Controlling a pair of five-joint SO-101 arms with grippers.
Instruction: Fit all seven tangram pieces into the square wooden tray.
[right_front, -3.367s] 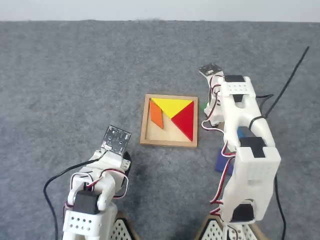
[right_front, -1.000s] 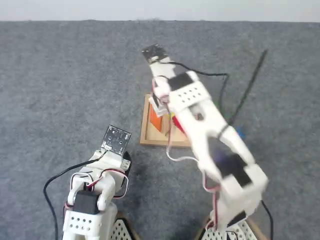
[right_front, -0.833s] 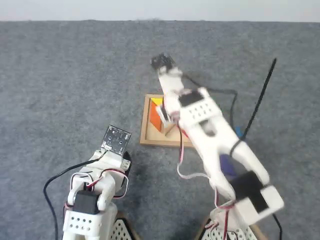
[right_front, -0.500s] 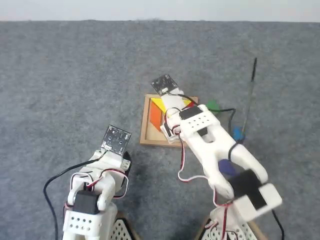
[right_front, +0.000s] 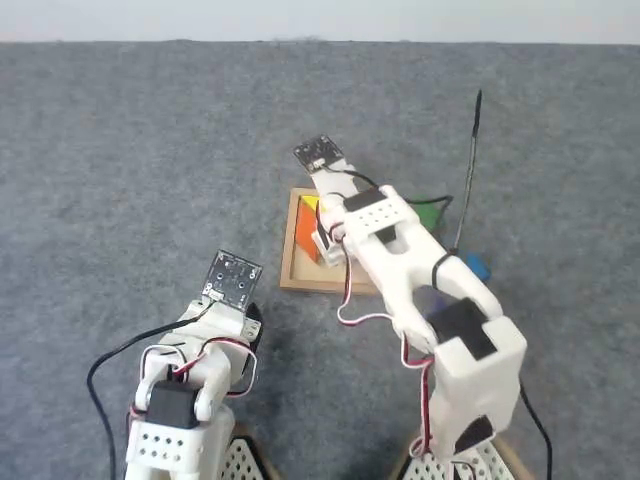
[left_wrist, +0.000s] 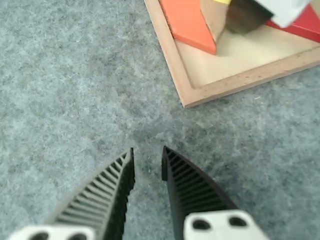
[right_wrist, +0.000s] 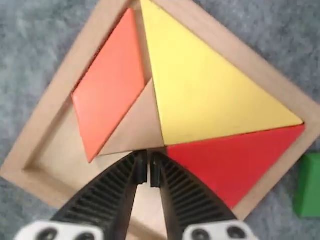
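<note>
square wooden tray (right_front: 310, 284) lies on grey surface (right_front: 150, 150), holding orange piece (right_wrist: 110, 95), yellow piece, red piece and wood-coloured piece. right gripper (right_wrist: 149, 156) above tray's bare floor, fingers together, gripping nothing. green piece (right_wrist: 310, 185) just outside tray. left gripper (left_wrist: 147, 152) above surface near a tray corner, fingers narrowly apart.

Bright, even, diffuse light falls across the grey tabletop (right_front: 120, 150); shadows are faint and soft-edged; a dim patch lies just ahead of the left claw (left_wrist: 147, 170); the tray (right_wrist: 46, 117) rim shades its floor thinly.
</note>
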